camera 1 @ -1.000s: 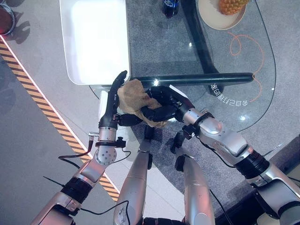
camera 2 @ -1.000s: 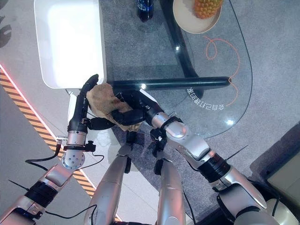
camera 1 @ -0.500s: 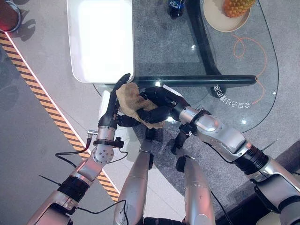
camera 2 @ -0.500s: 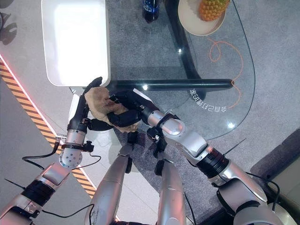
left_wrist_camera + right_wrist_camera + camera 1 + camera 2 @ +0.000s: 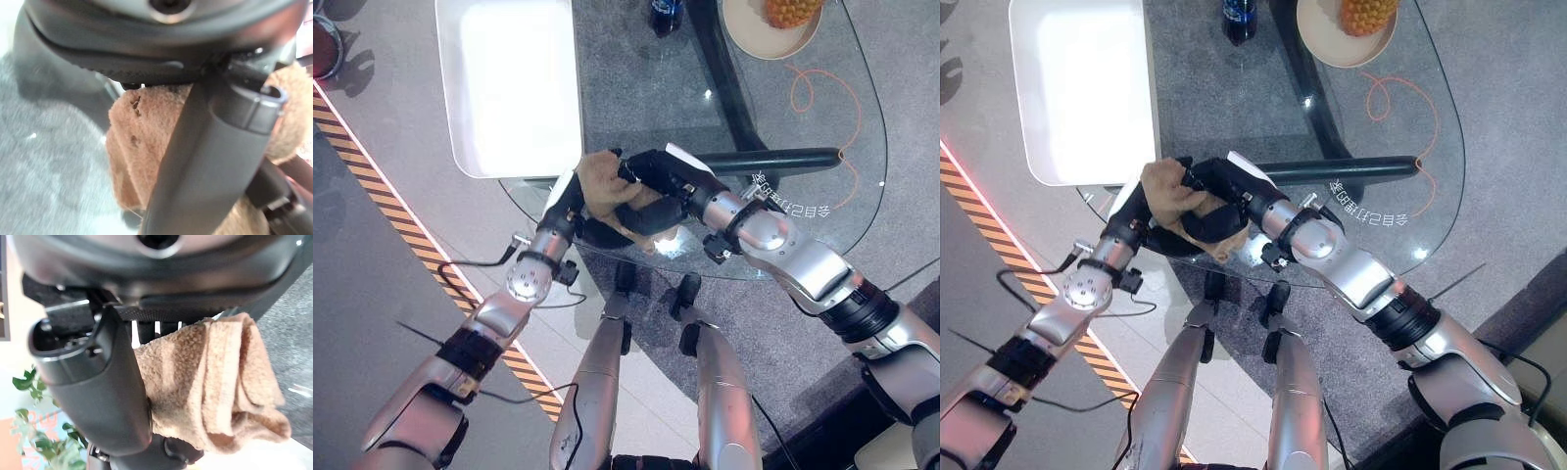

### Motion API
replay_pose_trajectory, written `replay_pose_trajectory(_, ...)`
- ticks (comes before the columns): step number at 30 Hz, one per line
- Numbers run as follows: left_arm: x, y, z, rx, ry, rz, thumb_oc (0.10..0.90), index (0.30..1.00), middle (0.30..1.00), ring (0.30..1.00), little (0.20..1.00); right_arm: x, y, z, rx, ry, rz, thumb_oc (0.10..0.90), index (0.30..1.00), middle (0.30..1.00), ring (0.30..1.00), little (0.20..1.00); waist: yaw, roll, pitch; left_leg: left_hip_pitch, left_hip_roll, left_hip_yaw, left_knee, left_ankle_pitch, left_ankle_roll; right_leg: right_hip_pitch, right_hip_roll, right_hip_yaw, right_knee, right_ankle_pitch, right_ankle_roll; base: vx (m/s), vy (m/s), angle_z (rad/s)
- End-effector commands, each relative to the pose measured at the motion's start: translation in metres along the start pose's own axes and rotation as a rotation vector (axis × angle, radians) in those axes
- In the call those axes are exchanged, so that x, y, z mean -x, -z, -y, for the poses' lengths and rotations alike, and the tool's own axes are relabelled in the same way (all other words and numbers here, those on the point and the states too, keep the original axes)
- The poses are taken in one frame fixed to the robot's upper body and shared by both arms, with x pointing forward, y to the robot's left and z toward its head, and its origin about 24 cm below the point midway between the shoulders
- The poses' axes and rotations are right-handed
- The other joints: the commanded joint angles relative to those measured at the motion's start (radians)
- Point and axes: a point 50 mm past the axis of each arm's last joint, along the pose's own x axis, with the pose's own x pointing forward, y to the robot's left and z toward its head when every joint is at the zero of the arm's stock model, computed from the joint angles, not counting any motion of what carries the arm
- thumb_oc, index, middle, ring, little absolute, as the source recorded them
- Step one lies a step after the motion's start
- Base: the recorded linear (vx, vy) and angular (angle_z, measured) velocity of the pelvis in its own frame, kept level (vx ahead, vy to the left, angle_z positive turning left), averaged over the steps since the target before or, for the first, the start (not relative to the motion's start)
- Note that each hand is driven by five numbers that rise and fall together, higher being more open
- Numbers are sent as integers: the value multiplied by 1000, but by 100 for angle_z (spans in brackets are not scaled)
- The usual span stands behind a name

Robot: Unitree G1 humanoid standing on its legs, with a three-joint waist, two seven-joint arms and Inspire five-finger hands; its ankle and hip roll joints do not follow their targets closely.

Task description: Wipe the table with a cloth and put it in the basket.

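Since 1 s ago, both hands and the crumpled tan terry cloth (image 5: 604, 184) have gone further onto the round glass table (image 5: 822, 245), away from its near edge and toward the dark tubular crossbar under the glass (image 5: 783, 159); left arm now reaches in at a flatter angle.

Left eye view: right hand (image 5: 651, 191) is curled round the cloth. Left hand (image 5: 564, 208) sits against the cloth's left side, near the table's left edge, just below the white rectangular basket (image 5: 460, 147). At the far edge stand a dark bottle (image 5: 665, 14) and a beige plate w/ a pineapple (image 5: 742, 29). An orange line is printed on the glass toward the right edge.

Right eye view: same layout; cloth (image 5: 1167, 193) bunched between both hands, basket just beyond it.

Left wrist view: thumb crosses the cloth (image 5: 142, 147) and presses on it; the left hand is still open round it, not pinching yet.

Right wrist view: thumb and fingers clamp a folded wad of cloth (image 5: 215, 387), one fold hanging loose.

Risks, as a guess: w/ two hands on one cloth, if they pull apart it could slip from one grip or drop at the table's left edge, short of the basket. A bunched wad wipes poorly. The loose fold could snag on the basket rim at release.
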Motion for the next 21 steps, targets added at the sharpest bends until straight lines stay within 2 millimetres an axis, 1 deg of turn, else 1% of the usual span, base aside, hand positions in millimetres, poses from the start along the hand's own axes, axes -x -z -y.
replay_pose_trajectory(1, 5, -58, 42, 107, 194, 362, 325, 493, 493, 493, 425, 10, -100, -21, 52, -130, 496, 100, 300, 300, 300, 200, 6, 32, -22, 14, -31, 40, 84, -116, 48, 8, -4, 41, -78, 84, 76, 0, 0, 0)
replay_pose_trajectory(2, 5, -58, 42, 108, 195, 363, 185, 373, 373, 373, 285, 10, -100, -20, 53, -129, 494, 100, 300, 300, 300, 200, 6, 32, -22, 13, -30, 40, 85, -116, 49, 7, -4, 41, -78, 84, 76, 0, 0, 0)
replay_pose_trajectory(3, 5, -60, 41, 115, 198, 368, 100, 300, 300, 300, 200, 10, -100, -19, 54, -131, 489, 100, 300, 300, 300, 200, 6, 33, -22, 13, -30, 41, 87, -117, 51, 5, -4, 42, -75, 84, 76, 0, 0, 0)
replay_pose_trajectory(11, 8, -60, 42, 142, 194, 356, 100, 300, 300, 300, 200, 12, -97, -18, 95, -119, 466, 100, 300, 300, 300, 200, 7, 36, -22, 9, -32, 40, 89, -116, 58, -5, 1, 49, -66, 87, 77, 0, 0, 0)
replay_pose_trajectory(21, 8, -57, 40, 158, 170, 338, 100, 300, 300, 300, 200, 10, -97, -14, 156, -79, 456, 100, 300, 300, 300, 200, 8, 31, -22, 2, -32, 36, 94, -117, 62, -13, 6, 52, -58, 87, 77, 0, 0, 0)
